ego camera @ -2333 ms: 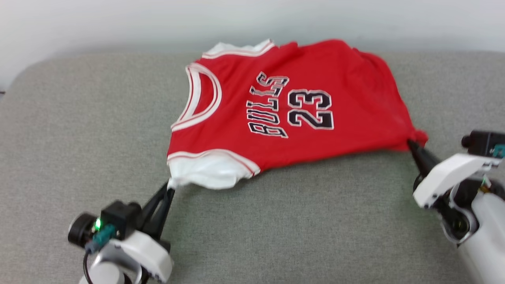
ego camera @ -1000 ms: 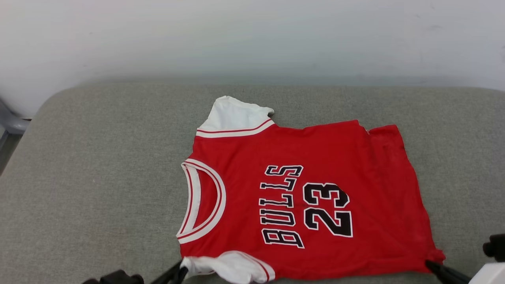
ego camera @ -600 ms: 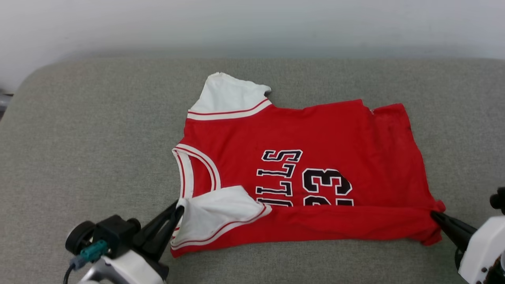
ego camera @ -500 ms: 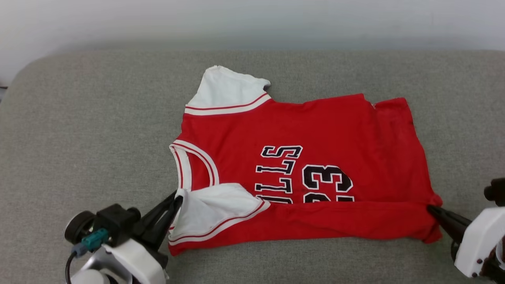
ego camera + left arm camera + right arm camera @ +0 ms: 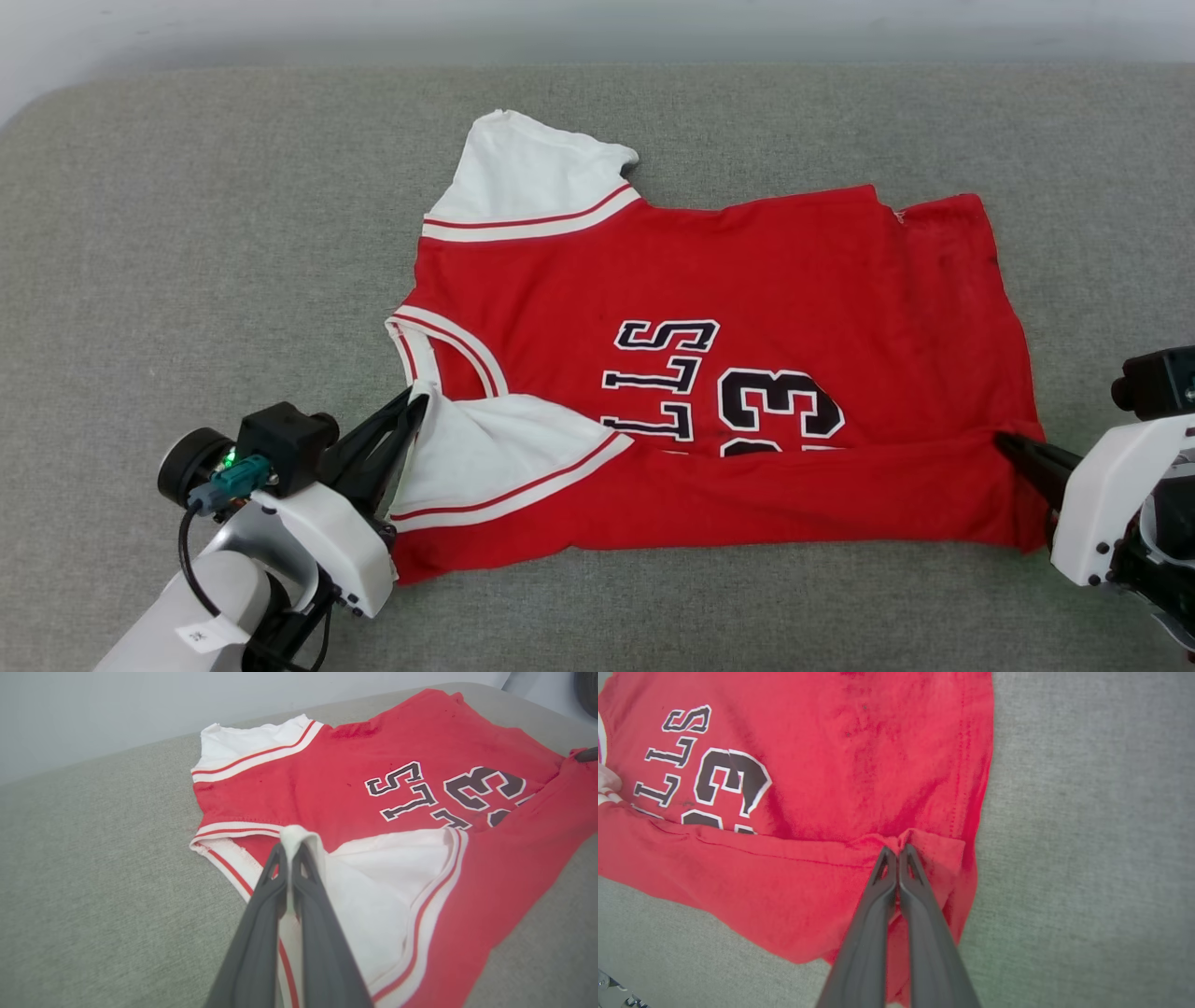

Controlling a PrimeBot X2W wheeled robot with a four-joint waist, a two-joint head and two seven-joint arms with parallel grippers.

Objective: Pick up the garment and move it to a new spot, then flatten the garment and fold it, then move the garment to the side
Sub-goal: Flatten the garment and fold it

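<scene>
A grey woven cushion (image 5: 187, 233) with a rounded far-left corner spreads wide under soft, even light; a plain pale wall (image 5: 280, 28) rises right behind it.

I am looking down at a grey woven cushion (image 5: 187, 233) with a rounded far corner. The red jersey (image 5: 747, 271) lies directly on it, spread near the cushion's middle. One white sleeve points to the cushion's far edge, and the near side is folded over the lettering.

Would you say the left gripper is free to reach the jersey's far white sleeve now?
Probably not yet: the left gripper is shut on the near sleeve of the jersey; the far sleeve lies uncovered beyond.
</scene>
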